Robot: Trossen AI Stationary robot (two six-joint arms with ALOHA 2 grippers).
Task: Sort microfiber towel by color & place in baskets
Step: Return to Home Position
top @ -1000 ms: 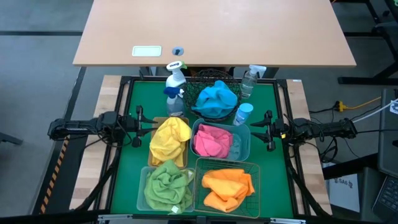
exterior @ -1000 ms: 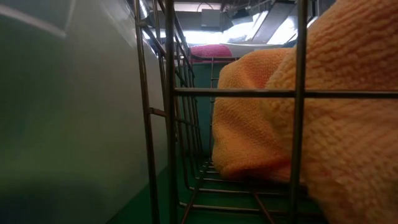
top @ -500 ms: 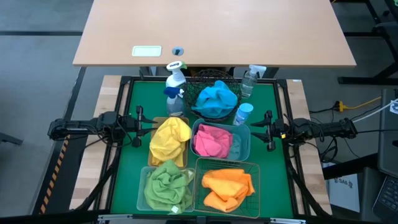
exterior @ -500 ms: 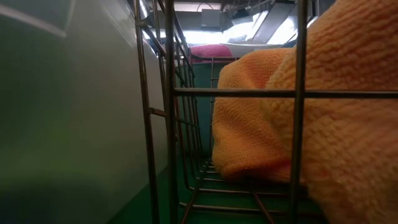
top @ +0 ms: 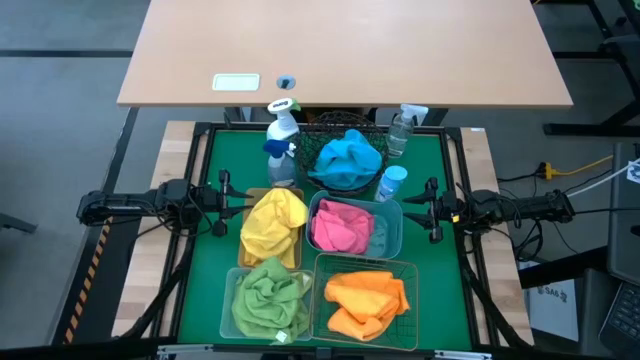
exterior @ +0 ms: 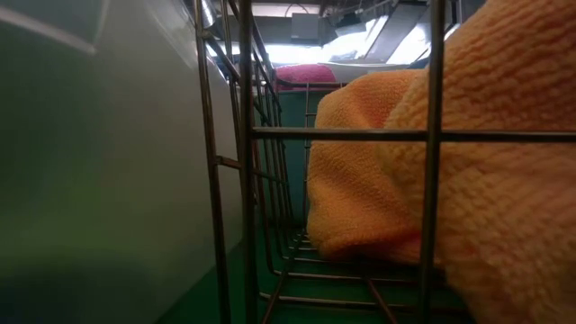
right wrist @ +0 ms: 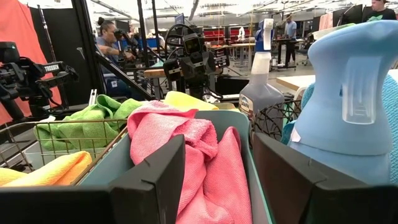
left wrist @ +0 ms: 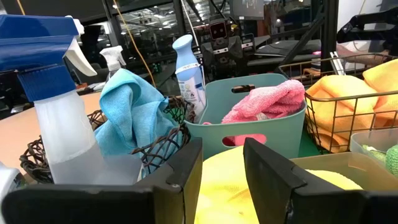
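Left gripper (top: 221, 205) sits at the 9 o'clock edge of the mat (top: 430, 165), and right gripper (top: 432, 208) at the 3 o'clock edge. Both have their fingers parted and hold nothing.

All 5 colours are binned:
- Blue towels (top: 348, 158) fill the black basket (top: 312, 133) at 12 o'clock.
- Yellow towels (top: 272, 222) lie in the amber bin (top: 245, 250) at 9 o'clock.
- Pink towels (top: 340, 226) lie in the teal bin (top: 393, 232) at centre.
- Green towels (top: 270, 295) lie in the pale bin (top: 228, 300) at 7 o'clock.
- Orange towels (top: 365, 300) lie in the wire basket (top: 412, 290) at 5 o'clock.
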